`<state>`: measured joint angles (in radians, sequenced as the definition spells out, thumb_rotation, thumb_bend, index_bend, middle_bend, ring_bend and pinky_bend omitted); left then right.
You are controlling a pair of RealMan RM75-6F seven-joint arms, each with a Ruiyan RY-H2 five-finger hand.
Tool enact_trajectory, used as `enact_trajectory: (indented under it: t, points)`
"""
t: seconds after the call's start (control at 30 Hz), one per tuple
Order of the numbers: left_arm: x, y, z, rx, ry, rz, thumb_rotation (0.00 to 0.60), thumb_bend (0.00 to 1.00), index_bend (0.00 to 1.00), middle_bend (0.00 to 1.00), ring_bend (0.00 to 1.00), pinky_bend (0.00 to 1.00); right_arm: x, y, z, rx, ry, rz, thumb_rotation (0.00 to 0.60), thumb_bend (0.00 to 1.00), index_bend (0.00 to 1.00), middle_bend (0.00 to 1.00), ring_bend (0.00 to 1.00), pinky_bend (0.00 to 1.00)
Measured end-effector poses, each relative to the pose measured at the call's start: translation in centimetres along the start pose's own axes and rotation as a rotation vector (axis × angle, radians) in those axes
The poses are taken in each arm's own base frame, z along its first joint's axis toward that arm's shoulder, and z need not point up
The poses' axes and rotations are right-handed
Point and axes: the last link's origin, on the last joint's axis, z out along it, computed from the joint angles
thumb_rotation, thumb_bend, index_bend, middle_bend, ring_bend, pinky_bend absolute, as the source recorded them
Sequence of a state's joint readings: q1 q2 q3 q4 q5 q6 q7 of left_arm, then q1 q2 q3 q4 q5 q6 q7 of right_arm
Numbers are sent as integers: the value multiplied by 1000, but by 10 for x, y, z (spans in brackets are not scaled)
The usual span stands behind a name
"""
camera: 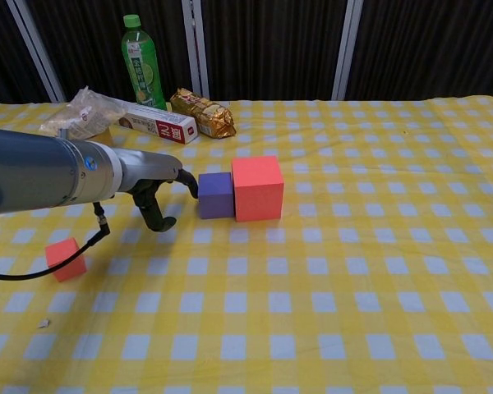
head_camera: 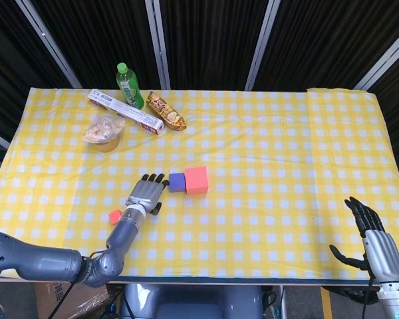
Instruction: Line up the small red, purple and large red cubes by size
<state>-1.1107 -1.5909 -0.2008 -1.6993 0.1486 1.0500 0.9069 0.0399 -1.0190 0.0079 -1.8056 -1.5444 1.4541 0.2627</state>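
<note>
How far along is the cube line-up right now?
Done: purple cube sits against large red cube. In hand: left hand holds nothing, its fingertips at the purple cube's left side. Left: small red cube lies apart at front left. Right hand idles open.

Near the centre of the frame, the purple cube (head_camera: 177, 182) is sitting against the left side of the large cube (head_camera: 196, 179). The left hand (head_camera: 146, 193) is lying just left of the purple cube, fingertips reaching it. The small cube (head_camera: 114, 216) is sitting lower left. The right hand (head_camera: 374, 240) is hanging at lower right.
</note>
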Motion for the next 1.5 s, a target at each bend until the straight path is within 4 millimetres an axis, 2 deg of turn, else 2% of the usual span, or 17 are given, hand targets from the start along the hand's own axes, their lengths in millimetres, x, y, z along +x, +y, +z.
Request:
enact_trajectory:
  t: [0.33, 0.5, 0.6, 0.73, 0.93, 1.2, 1.33, 1.5]
  points:
    - [5, -10, -7, 1, 8, -21, 600, 533, 145, 0, 0, 0, 0, 0, 0, 0, 0, -2, 600, 307, 0, 0, 0, 0]
    - [17, -21, -17, -21, 54, -16, 600, 329, 145, 0, 0, 0, 0, 0, 0, 0, 4, -4, 600, 308, 0, 0, 0, 0]
    - [24, -29, -24, -43, 109, 32, 600, 285, 149, 0, 0, 0, 1, 0, 0, 1, 9, -6, 600, 308, 0, 0, 0, 0]
    - [28, -48, -38, -67, 197, 106, 600, 262, 208, 0, 0, 0, 1, 0, 0, 2, 12, -8, 600, 308, 0, 0, 0, 0]
    - [17, -78, -61, -114, 274, 182, 600, 262, 265, 0, 0, 0, 0, -1, 0, 5, 16, -18, 600, 308, 0, 0, 0, 0]
    - [5, -110, -72, -267, 337, 379, 600, 259, 282, 0, 0, 0, -1, 0, 2, -3, 21, -19, 600, 307, 0, 0, 0, 0]
    - [-3, -138, -73, -327, 324, 482, 600, 248, 280, 0, 0, 0, 0, 0, 2, -5, 24, -19, 600, 307, 0, 0, 0, 0]
    - [-17, -165, -75, -349, 254, 519, 600, 246, 276, 0, 0, 0, -1, 0, 3, -7, 24, -22, 600, 307, 0, 0, 0, 0]
